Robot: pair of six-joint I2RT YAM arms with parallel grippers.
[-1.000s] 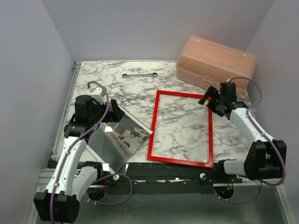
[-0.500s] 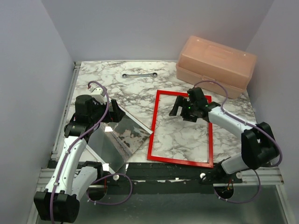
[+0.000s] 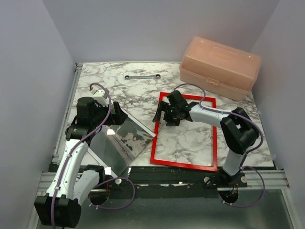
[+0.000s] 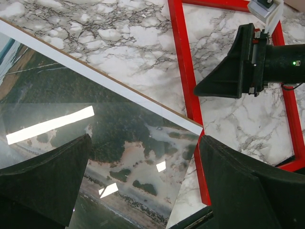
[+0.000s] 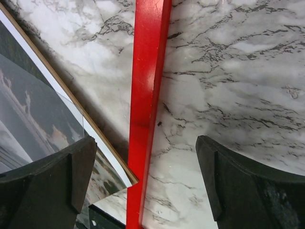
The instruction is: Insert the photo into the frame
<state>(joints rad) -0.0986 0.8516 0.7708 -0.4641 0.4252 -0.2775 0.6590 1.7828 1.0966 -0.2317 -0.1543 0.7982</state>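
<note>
the right gripper (image 3: pixel 162 118) is hanging over the left rail of the frame (image 3: pixel 184 165). Jaws spread nearly full, rail sitting between the fingers in its wrist view, nothing gripped. the left gripper (image 3: pixel 113 117) is hovering wide open over the photo (image 3: pixel 135 137), also gripping nothing. It's not touching the stack.

frame is lying flat, red face up, mid-table. photo is lying just left of it, with a clear pane (image 4: pixel 52 125) over part of it and a brown backing board (image 5: pixel 102 137) edge showing underneath. The stack's corner is meeting the left rail, touching or lapping onto it; can't tell which.

Risks I'm seeing:
- Closing on that rail and lifting: the stack corner is sitting right there, so the rail is likely dragging or flipping the photo corner, or the finger is pinching paper along with wood.
- Thin rail, one-point grip on a big frame: it's probably twisting or slipping out once off the table.
- A swinging frame is heading for the pink box (image 3: pixel 219 62) or the left arm; the two grippers are working close together.
- Pane is loose on the photo: any nudge is sliding it off, edge first.
- Red face is up, so the photo is probably going in from the other side; skipping the flip means a bad seat.
</note>
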